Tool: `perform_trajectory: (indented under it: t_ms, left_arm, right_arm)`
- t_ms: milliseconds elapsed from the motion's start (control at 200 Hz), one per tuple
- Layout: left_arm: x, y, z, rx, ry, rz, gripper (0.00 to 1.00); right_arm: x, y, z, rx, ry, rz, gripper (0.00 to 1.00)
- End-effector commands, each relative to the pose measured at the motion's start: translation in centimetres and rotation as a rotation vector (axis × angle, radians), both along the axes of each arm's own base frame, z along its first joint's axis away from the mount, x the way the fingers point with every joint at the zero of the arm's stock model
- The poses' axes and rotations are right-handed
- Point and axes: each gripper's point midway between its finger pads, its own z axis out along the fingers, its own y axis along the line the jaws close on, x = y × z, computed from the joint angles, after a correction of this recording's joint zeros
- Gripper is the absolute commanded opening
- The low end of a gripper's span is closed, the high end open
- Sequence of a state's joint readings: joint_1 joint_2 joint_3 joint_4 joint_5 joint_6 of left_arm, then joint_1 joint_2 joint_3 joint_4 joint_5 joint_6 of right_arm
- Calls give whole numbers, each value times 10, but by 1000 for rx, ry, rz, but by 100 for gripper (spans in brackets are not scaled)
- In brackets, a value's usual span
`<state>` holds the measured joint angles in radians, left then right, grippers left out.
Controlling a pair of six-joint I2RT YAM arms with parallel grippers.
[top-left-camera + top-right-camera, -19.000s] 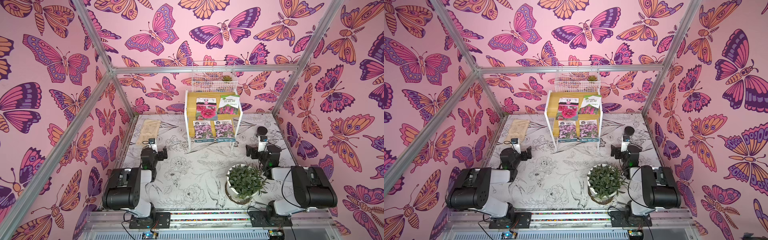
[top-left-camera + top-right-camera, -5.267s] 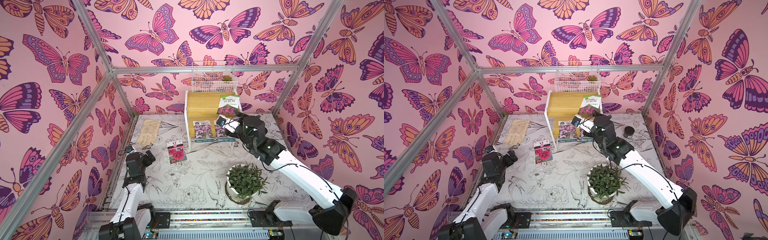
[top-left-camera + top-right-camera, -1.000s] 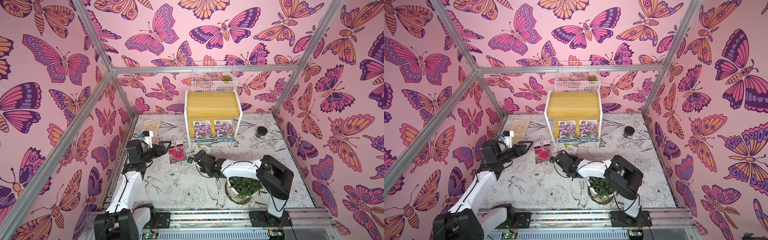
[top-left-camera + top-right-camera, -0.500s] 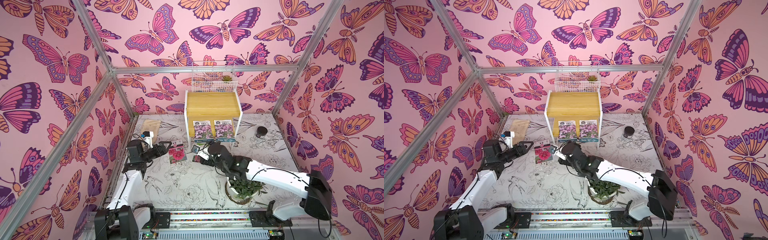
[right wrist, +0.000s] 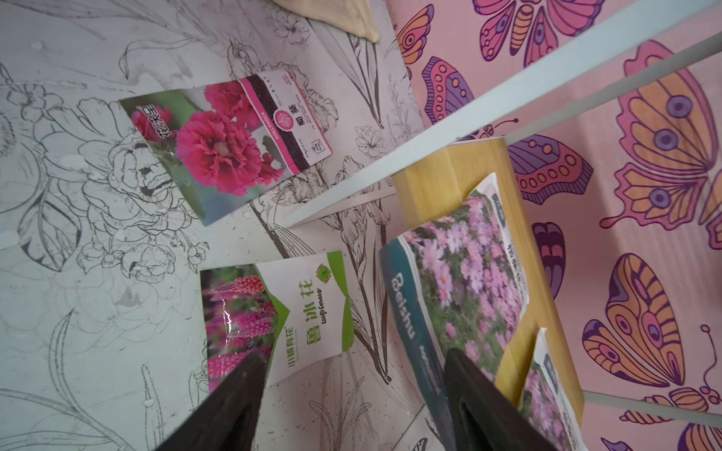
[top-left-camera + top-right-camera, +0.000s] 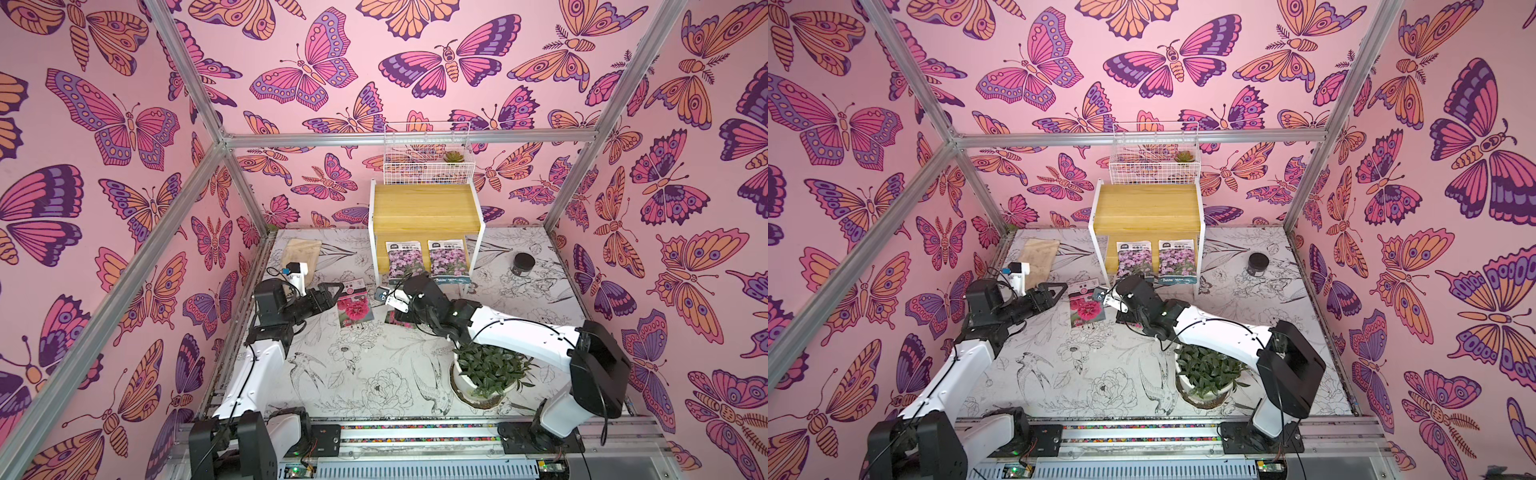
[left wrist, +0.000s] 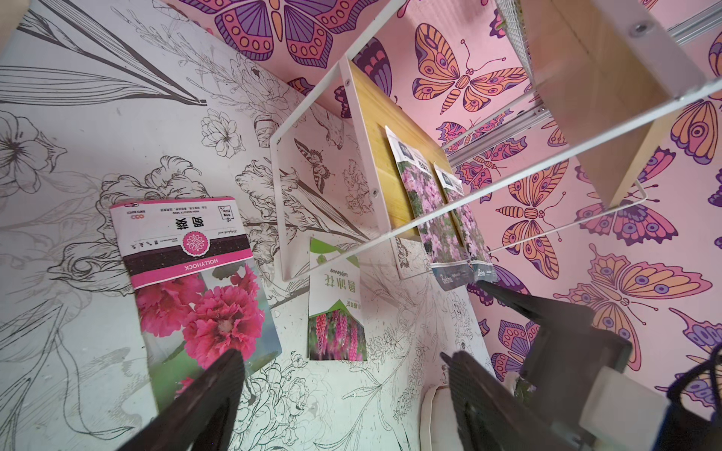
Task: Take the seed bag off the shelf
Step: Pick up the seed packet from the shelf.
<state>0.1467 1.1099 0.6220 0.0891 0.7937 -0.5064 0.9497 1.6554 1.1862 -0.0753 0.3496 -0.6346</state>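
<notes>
**Top views.** In both top views a yellow wooden shelf [image 6: 426, 205] stands at the back wall, its upper step bare. Two purple-flowered seed bags [image 6: 405, 261] lean side by side on its lower step, bottom edges hanging past the front lip. On the table [image 6: 374, 353] just in front lie a red-flower packet [image 6: 353, 306] and a pink-spike packet [image 6: 395, 319]. The pink-spike packet is largely hidden under my right arm [image 6: 523, 338]. My left gripper [image 6: 334, 294] hovers just beside the red-flower packet.

**Left wrist view.** The left gripper's two dark fingers [image 7: 218, 390] stand well apart with nothing between them. The red-flower packet lies flat on the table beneath one finger.

**Right wrist view.** My right gripper [image 5: 351, 357] is spread wide and empty. It points between the pink-spike packet on the table and the nearer of the seed bags. That bag's teal bottom edge juts off the step close to one finger.

I expect that bag to be very light, thin, glossy and floppy, so it may buckle or slide out of a shallow pinch. I would grip the overhanging bottom edge, one finger above and one below, deep enough to catch the seam. Then I would draw it forward slowly, so the bag close beside it is not dragged along.
</notes>
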Motion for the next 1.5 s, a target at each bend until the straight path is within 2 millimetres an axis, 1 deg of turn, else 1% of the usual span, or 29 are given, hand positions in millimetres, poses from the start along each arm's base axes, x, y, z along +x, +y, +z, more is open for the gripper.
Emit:
perform_trajectory:
  t_ms: [0,135,225,315,426,511,691,721,896,966,1036,1081,1156,1202,1212,1227,1392,1497]
  left_arm:
    - [-1,-1,3,-9,-19,-15,85]
    - [-2,-1,4,-13,-20,-16,85]
    - [-4,-2,5,-14,-25,-18,85]
    - [-5,-2,4,-16,-22,-19,85]
    - [-6,-3,4,-19,-21,-21,85]
    - [-6,-3,4,-21,-19,-21,85]
    - [-8,-3,4,-20,-22,-16,85]
    - [-8,-3,4,-19,-22,-15,85]
    - [-8,-3,2,-20,-18,-14,85]
    - [-8,-3,2,-19,-18,-15,85]
    - [-8,-2,3,-18,-21,-13,85]
    - [-8,-2,4,-16,-24,-12,85]
    - [-7,-1,3,-13,-23,-4,85]
    - [-7,0,2,-11,-20,-1,85]
    - [-7,-1,2,-12,-19,-2,85]
    - [-7,0,1,-10,-19,0,85]
    - [-6,0,-1,-13,-11,-1,85]
    - [-6,0,0,-11,-14,0,85]
  right_arm:
    - [12,14,11,4,-47,15,75]
    - [23,21,0,-47,-71,9,73]
    - [28,23,0,-57,-86,1,72]
    - [30,24,-1,-59,-91,-4,69]
    - [33,23,-2,-66,-98,-13,56]
    - [34,21,-2,-71,-110,-22,49]
    - [36,17,6,-69,-150,-37,10]
    - [35,16,7,-65,-150,-39,8]
    - [24,12,14,-49,-146,-39,3]
    - [15,12,20,-44,-158,-35,2]
    - [0,13,28,-50,-171,-23,0]
    - [-12,14,35,-50,-177,-14,0]
    - [-39,20,45,-49,-177,26,0]
    - [-53,22,44,-56,-172,37,0]
    - [-57,20,53,-37,-179,39,0]
    - [-61,20,57,-25,-181,40,0]
    - [-114,25,54,28,-152,86,0]
    - [-139,29,54,80,-132,105,0]
